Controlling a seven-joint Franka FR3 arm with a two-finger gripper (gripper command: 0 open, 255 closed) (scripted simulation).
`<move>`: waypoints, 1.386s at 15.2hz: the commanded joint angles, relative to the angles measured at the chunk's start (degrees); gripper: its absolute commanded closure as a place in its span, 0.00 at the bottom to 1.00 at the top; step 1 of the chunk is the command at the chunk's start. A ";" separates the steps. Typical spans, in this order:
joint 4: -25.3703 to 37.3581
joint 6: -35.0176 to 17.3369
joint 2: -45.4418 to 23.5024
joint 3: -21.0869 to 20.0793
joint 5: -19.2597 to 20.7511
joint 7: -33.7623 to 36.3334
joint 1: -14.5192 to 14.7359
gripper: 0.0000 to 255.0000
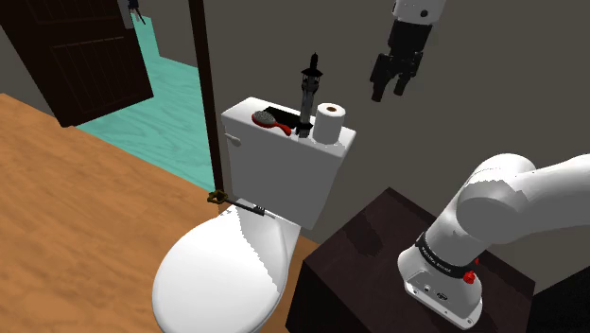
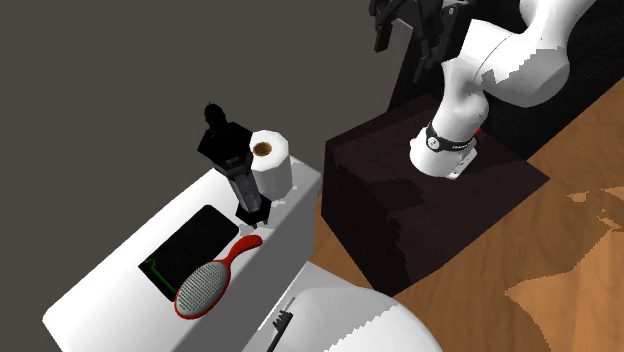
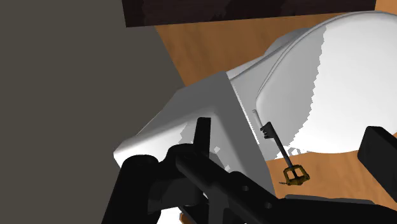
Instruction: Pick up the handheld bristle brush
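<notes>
Red hairbrush lies flat on toilet tank lid, handle towards the black statuette. Judged light, rigid and smooth; grasp across the narrow handle. Gripper hangs well above the tank, fingers apart, empty.

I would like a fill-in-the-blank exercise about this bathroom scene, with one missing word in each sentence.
1. The brush on the tank has a ___ handle.
2. Beside the tall black object stands a paper roll of ___ colour.
3. The gripper hangs in the air, open, and holds ___.

Missing words: red; white; nothing.
</notes>
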State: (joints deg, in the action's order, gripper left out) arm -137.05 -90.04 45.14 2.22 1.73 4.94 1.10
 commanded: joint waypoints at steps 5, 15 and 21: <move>2.27 -5.99 -8.64 1.28 0.24 -2.92 0.90 0.00; 13.36 -16.56 -31.34 3.38 -1.11 -10.44 3.09 0.00; 23.50 -19.45 -45.11 3.57 -2.87 -14.90 3.86 0.00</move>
State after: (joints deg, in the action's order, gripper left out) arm -115.47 -109.30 2.28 5.80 -0.82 -9.15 4.86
